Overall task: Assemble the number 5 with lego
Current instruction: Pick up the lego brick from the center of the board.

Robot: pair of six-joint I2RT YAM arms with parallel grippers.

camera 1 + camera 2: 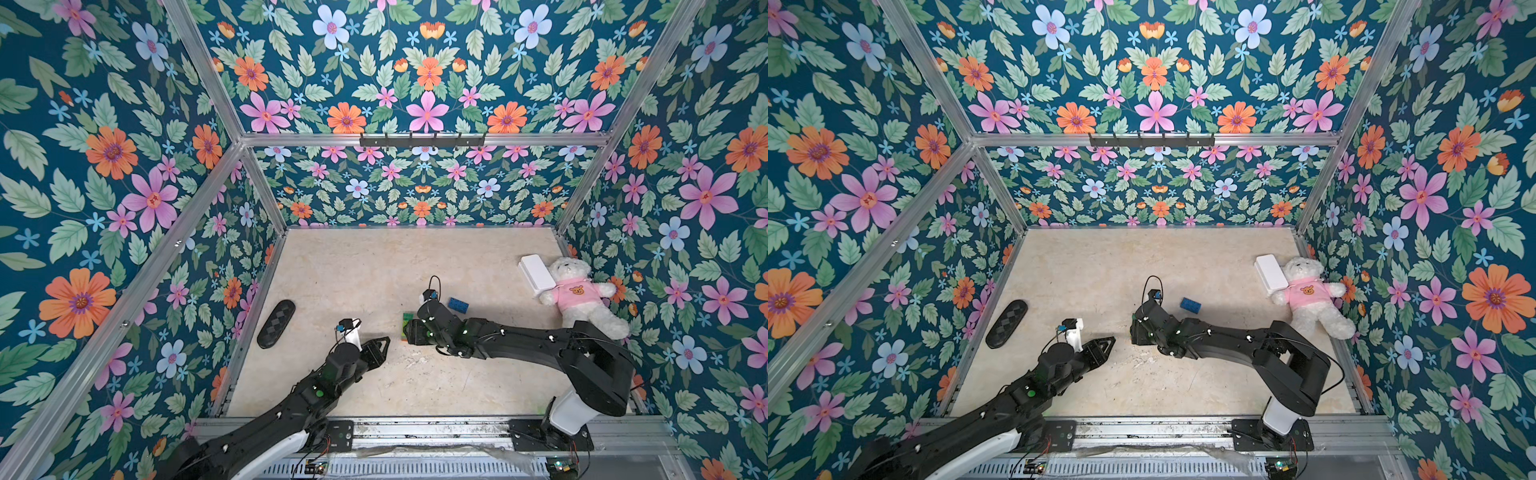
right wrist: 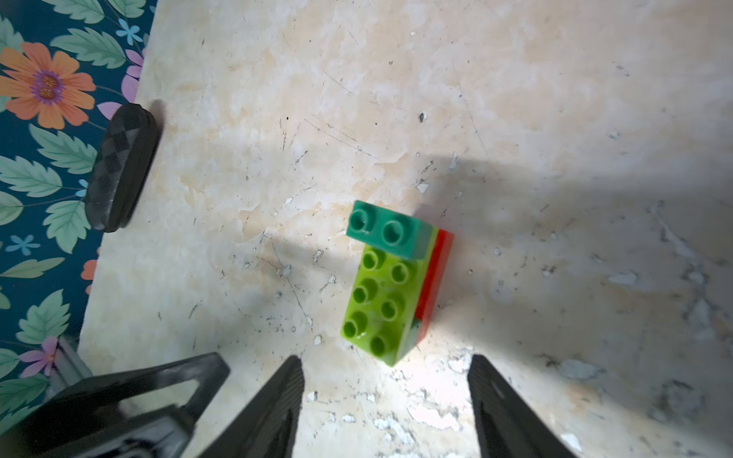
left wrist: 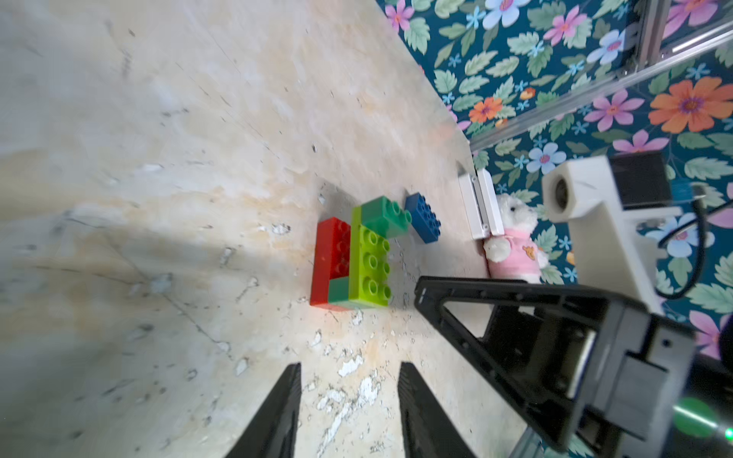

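Nearest to the wrist camera were the two dark fingers of the right hand [image 2: 385,358]. They stood wide apart, with nothing between them. Just beyond their tips the stack of bricks [image 2: 390,285] stood on the table [image 2: 396,99], and the hand did not touch it.

The stack had four layers. The red brick [image 3: 331,257] was at the bottom, and a short dark-green brick [image 3: 339,289] sat on one end of it. The lime brick [image 3: 371,261] lay across that, and a second dark-green brick [image 3: 382,214] sat on its other end. In my judgement, most of the number 5 was built. Only the top bar was missing. The blue brick [image 1: 458,305] lay loose on the table, near the stack but apart from it, on the side toward the teddy [image 1: 582,291] and the white box [image 1: 536,272]. It would have to be picked up and pressed onto the upper dark-green brick.

The right arm reached low from its base toward the middle of the table, and it hid most of the stack in both top views. The left arm stretched forward from the other side, and the left hand [image 3: 350,364] pointed at the stack from a short way off. Its fingers were parted more narrowly, and they also held nothing.
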